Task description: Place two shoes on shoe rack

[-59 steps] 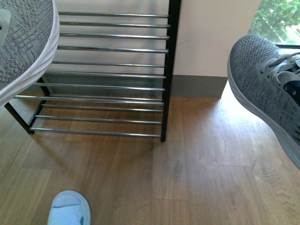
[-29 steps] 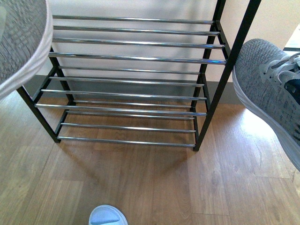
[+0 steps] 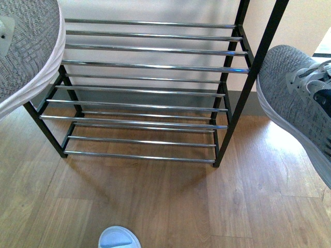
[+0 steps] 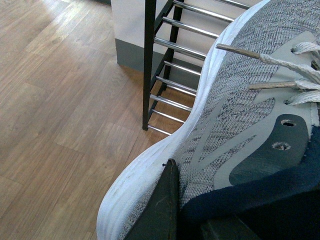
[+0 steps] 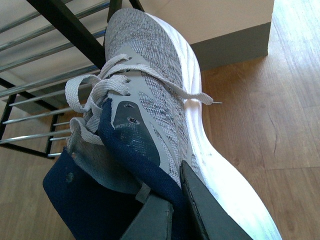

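On either side of the shoe rack (image 3: 155,66), now swung to centre, my left gripper (image 4: 190,210) pinches the left sneaker (image 3: 26,51), right gripper (image 5: 175,200) the right sneaker (image 3: 295,98); placing can start.

The floor of brown wood-grain planks (image 3: 155,201) runs wall to wall, its boards varying in tone. The plain cream-white wall (image 3: 305,26) carries a flat grey skirting board (image 5: 235,47) along its base. A bright window strip (image 3: 325,44) shows at the right edge of the front view. Daylight washes the planks below it pale.
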You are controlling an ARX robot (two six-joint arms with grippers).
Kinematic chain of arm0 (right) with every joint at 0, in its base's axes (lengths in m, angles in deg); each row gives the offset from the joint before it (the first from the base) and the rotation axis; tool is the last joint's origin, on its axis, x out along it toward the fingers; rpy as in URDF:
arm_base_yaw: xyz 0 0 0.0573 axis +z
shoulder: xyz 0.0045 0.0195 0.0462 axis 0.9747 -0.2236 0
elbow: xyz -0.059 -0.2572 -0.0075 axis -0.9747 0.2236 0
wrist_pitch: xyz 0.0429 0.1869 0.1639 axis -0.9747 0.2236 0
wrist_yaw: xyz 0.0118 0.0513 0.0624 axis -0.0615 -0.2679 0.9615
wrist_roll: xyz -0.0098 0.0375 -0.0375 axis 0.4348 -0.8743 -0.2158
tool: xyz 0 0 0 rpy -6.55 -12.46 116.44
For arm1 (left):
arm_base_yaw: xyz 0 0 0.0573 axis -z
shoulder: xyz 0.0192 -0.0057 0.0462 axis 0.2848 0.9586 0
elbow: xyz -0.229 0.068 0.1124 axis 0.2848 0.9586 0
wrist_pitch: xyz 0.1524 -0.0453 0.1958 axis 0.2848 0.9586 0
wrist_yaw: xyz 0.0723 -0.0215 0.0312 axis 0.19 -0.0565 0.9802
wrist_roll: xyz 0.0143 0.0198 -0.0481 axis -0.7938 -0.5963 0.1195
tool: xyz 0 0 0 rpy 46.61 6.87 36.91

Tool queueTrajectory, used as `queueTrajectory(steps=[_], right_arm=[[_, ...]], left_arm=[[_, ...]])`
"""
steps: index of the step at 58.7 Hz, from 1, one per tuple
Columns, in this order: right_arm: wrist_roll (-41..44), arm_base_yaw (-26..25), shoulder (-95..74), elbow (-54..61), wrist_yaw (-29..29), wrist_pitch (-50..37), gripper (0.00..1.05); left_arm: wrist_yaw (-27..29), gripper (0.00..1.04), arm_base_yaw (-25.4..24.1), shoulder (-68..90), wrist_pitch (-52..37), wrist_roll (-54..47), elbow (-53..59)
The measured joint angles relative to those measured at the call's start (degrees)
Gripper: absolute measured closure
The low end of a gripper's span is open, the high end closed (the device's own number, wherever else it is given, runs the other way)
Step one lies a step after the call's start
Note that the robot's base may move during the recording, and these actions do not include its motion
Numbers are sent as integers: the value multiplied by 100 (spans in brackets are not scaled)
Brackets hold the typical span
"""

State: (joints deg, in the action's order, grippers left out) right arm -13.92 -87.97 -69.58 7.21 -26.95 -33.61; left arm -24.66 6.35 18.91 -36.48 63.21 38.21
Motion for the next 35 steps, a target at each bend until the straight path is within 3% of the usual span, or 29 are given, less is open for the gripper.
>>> queueTrajectory(steps=[35], right_arm=[[0, 0, -4, 4, -2, 0, 103]], left_arm=[[0, 103, 4, 2, 0, 0, 4]])
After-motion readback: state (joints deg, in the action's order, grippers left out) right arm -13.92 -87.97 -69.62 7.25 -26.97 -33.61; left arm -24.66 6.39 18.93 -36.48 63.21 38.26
